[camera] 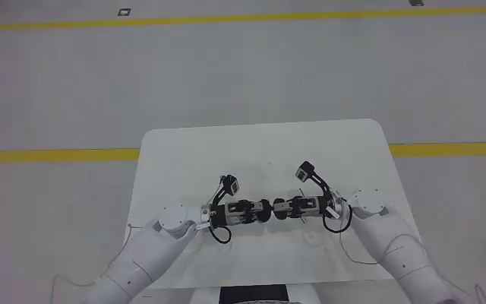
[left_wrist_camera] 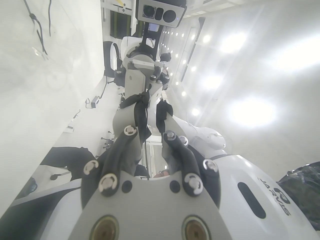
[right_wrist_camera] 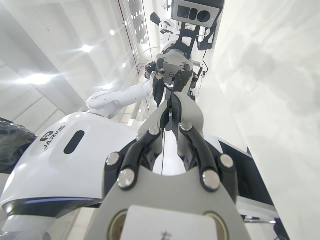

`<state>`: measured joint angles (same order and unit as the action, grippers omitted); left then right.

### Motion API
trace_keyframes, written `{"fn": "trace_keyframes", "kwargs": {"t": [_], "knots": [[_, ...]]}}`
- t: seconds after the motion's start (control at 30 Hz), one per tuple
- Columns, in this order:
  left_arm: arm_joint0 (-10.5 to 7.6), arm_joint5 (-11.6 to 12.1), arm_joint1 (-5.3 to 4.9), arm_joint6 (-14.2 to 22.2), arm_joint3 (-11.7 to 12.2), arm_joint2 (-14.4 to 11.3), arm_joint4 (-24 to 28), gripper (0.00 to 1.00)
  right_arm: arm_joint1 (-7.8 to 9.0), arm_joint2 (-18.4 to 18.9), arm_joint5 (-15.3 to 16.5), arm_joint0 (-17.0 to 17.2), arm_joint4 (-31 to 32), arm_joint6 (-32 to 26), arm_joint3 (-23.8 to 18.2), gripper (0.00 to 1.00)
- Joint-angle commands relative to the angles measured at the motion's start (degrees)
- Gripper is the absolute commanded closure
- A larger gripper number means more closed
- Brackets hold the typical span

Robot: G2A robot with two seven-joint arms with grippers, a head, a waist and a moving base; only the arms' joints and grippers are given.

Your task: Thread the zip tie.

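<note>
Both arms meet tip to tip above the desk [camera: 266, 144], about midway between its front and back edges and between its side edges.

Right gripper [camera: 279, 207]: closed. In the right wrist view its fingers [right_wrist_camera: 192, 111] converge to a single point, with the ribbed black pad of one showing between them. It grips the zip tie [left_wrist_camera: 144, 126], a thin black strip that leaves its tip and runs on toward the left arm. A second length of the strip passes back between the right fingers toward the wrist.

Left gripper [camera: 266, 208]: parted. In the left wrist view its two cloth-wrapped fingers [left_wrist_camera: 163, 116] stand apart, one on each side of the strip, and the right gripper's tip sits just beyond them.

Two loose ties [left_wrist_camera: 33, 19] lie flat on the desk, below the right gripper.
</note>
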<state>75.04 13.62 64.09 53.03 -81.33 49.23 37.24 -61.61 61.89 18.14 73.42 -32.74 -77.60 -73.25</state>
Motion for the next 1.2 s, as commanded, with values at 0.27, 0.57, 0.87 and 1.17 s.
{"fn": "trace_keyframes", "kwargs": {"t": [0.27, 0.57, 0.87, 1.17], "knots": [[-0.21, -0.11, -0.03, -0.11, 0.24, -0.44, -0.08, 0.95, 0.05, -0.15, 0.29, -0.08, -0.32, -0.01, 0.12, 1.00], [-0.55, -0.19, -0.01, -0.13, 0.47, -0.81, 0.03, 1.00, 0.11, -0.32, 0.40, -0.20, -0.34, -0.18, 0.15, 1.00], [-0.72, 0.12, -0.05, -0.51, 0.64, -0.95, -0.21, 1.00, 0.18, -0.67, 0.25, -0.46, -0.06, -0.84, -0.22, 0.55], [-0.97, 1.88, -0.23, -1.30, 0.57, -0.59, -1.82, 1.00, 0.53, 0.52, 0.21, -0.30, 0.07, 0.36, 0.01, 0.00]]}}
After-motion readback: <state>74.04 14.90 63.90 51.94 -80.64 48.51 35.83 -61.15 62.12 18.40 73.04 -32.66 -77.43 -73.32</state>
